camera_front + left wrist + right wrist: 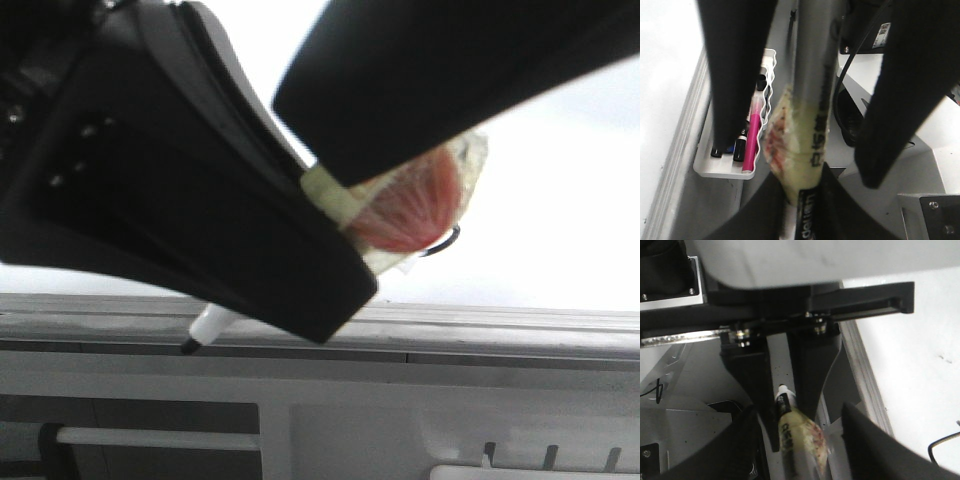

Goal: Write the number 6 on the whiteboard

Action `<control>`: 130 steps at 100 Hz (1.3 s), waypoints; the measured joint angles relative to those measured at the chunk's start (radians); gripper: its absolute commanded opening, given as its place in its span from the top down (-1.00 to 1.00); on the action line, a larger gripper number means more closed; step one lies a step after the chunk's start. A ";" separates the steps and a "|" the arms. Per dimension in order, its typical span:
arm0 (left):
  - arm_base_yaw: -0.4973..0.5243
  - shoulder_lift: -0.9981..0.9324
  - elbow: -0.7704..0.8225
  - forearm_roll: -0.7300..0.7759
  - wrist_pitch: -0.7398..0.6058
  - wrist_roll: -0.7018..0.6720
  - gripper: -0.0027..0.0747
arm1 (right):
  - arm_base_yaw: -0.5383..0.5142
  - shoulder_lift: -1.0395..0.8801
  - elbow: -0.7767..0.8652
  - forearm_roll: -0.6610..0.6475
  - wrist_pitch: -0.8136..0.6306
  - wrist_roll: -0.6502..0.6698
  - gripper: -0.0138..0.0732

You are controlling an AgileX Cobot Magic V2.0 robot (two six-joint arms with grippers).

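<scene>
Blocking your front view: arms (200, 190) over the whiteboard (560, 200) (6 (445, 243) barely peeks). Left gripper (805, 200) pinches the pen (812, 100); right jaws spread. Tray (722, 170) nearby.

End effector (330, 215) holds pen (208, 325), tip just before whiteboard (560, 200) rail. Number 6 (445, 243) on whiteboard behind end effector. Tray (720, 170) beside whiteboard.

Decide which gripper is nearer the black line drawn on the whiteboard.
Right. The right gripper straddles the marker just beside the drawn line on the whiteboard; the left gripper clamps the marker's tip end, farther from it.
</scene>
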 measured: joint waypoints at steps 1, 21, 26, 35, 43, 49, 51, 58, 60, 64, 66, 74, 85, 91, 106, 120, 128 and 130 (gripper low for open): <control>0.000 0.000 0.000 0.000 0.000 -0.002 0.98 | 0.000 -0.003 0.000 -0.003 0.000 0.000 -0.29; 0.000 0.000 0.000 -0.025 0.002 -0.002 0.98 | 0.000 -0.106 0.000 -0.021 -0.002 0.000 -0.22; 0.000 0.000 0.000 -0.031 0.002 -0.002 0.98 | 0.000 -0.140 0.000 -0.025 -0.002 0.000 -0.11; 0.004 0.000 0.000 -0.048 0.002 -0.007 0.98 | 0.000 -0.206 0.000 -0.036 -0.001 0.005 0.27; 0.013 0.000 0.000 -0.064 0.000 -0.014 0.98 | 0.000 -0.259 0.000 -0.060 0.006 0.024 0.69; 0.021 0.000 0.000 -0.077 -0.004 -0.017 0.98 | 0.000 -0.298 0.000 -0.079 0.016 0.032 0.83; 0.021 0.000 0.000 -0.078 -0.007 -0.019 0.98 | 0.000 -0.310 0.000 -0.085 0.017 0.034 0.83; 0.028 0.000 0.000 -0.088 -0.031 -0.036 0.98 | 0.000 -0.341 0.000 -0.118 0.035 0.061 0.83; 0.028 0.000 0.000 -0.088 -0.040 -0.043 0.98 | 0.000 -0.348 0.000 -0.129 0.041 0.072 0.83; 0.028 0.000 0.000 -0.090 -0.064 -0.057 0.98 | 0.000 -0.356 0.000 -0.157 0.057 0.093 0.83; 0.028 0.000 0.000 -0.090 -0.077 -0.064 0.98 | 0.000 -0.363 0.000 -0.165 0.066 0.106 0.83; 0.028 0.000 0.000 -0.090 -0.135 -0.103 0.98 | 0.000 -0.379 0.000 -0.220 0.102 0.156 0.83; 0.028 0.000 0.002 -0.116 -0.260 -0.197 0.98 | 0.000 -0.390 0.000 -0.273 0.153 0.206 0.83; 0.028 0.000 0.017 -0.150 -0.337 -0.246 0.98 | 0.000 -0.392 0.000 -0.293 0.173 0.224 0.83; 0.028 0.000 0.078 -0.311 -0.584 -0.327 0.98 | 0.000 -0.392 0.000 -0.324 0.191 0.238 0.83; -0.006 0.002 0.120 -0.397 -0.774 -0.339 0.98 | 0.000 -0.392 0.000 -0.376 0.192 0.283 0.83; -0.031 0.009 0.123 -0.433 -0.832 -0.339 0.98 | 0.000 -0.392 0.000 -0.414 0.192 0.319 0.83; -0.037 0.012 0.123 -0.444 -0.843 -0.339 0.98 | 0.000 -0.392 0.000 -0.422 0.192 0.324 0.83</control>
